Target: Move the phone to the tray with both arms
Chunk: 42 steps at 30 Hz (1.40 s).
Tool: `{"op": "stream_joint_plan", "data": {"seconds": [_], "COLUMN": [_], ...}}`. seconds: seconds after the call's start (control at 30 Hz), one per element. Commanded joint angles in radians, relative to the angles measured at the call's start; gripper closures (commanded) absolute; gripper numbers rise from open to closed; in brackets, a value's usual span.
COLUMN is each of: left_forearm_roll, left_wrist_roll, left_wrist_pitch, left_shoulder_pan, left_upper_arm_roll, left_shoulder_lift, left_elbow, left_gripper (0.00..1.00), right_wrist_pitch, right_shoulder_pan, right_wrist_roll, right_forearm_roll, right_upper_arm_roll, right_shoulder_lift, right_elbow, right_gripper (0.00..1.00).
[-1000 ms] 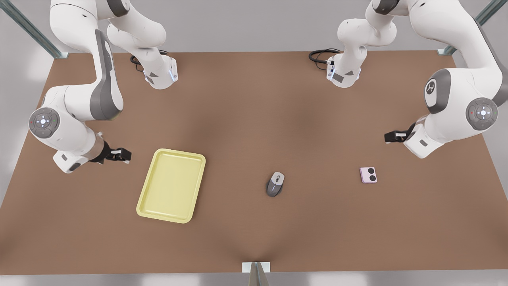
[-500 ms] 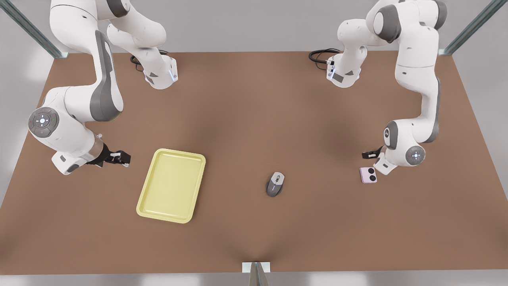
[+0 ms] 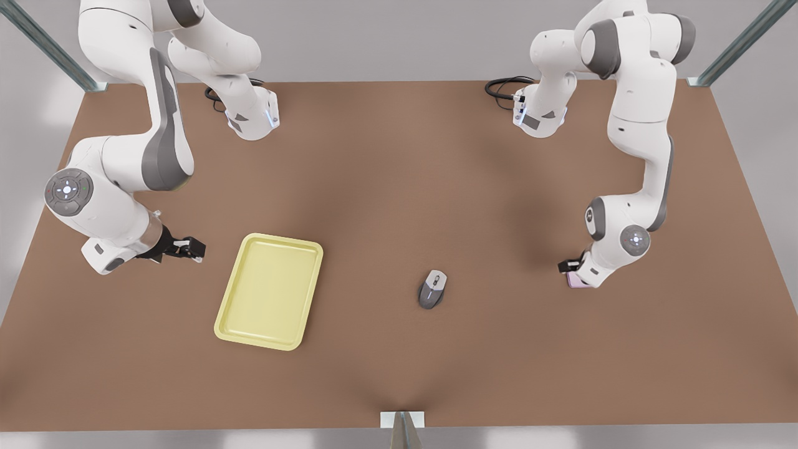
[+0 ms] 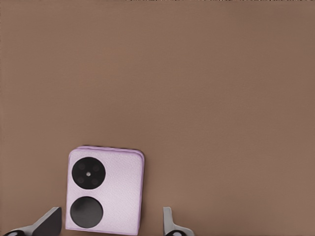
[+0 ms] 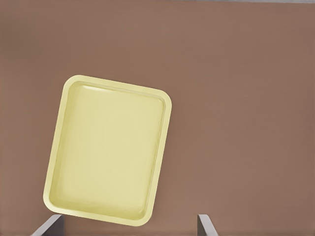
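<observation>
The small pale pink square phone [image 4: 105, 189] lies on the brown table [image 3: 399, 187], not yet lifted; the left tool [image 4: 109, 223] straddles it, fingers spread, gripping nothing. The right tool [image 3: 187, 248] waits open beside the empty pale yellow rectangular tray [image 3: 269, 290]. Grasp, handover and placement remain.

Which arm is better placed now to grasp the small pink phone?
The left. The left gripper hangs open right above the pale pink square phone; the right gripper waits, open, beside the pale yellow rectangular tray.

Counts: 1 phone [image 4: 105, 191], 1 tray [image 3: 269, 290], 1 mouse [image 3: 432, 289], 2 arms, 2 pincers – left pincer [image 3: 570, 267], right pincer [image 3: 189, 247] – on 1 tabletop [image 3: 399, 187].
</observation>
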Motion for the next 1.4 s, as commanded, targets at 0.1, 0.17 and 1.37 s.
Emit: {"op": "stream_joint_plan", "data": {"seconds": [0.1, 0.17, 1.37], "left_forearm_roll": [-0.002, -0.002, -0.019], "left_wrist_roll": [0.012, 0.013, -0.902], "left_wrist_pitch": [0.027, 0.024, -0.548], "left_shoulder_pan": [0.008, 0.017, -0.514], "left_upper_arm_roll": [0.001, 0.001, -0.019], "left_shoulder_lift": [0.014, 0.029, 0.144], "left_elbow": [0.025, 0.054, 0.536], "left_gripper": [0.00, 0.00, 0.37], "right_wrist_pitch": [-0.001, -0.001, -0.001], "right_shoulder_pan": [0.000, 0.001, 0.001], "right_wrist_roll": [0.004, 0.004, 0.002], "right_forearm_roll": [0.001, 0.001, 0.001], "right_upper_arm_roll": [0.000, 0.000, 0.000], "right_shoulder_lift": [0.000, 0.000, 0.005], "right_elbow": [-0.001, 0.001, 0.002], "right_gripper": [0.00, 0.00, 0.00]}}
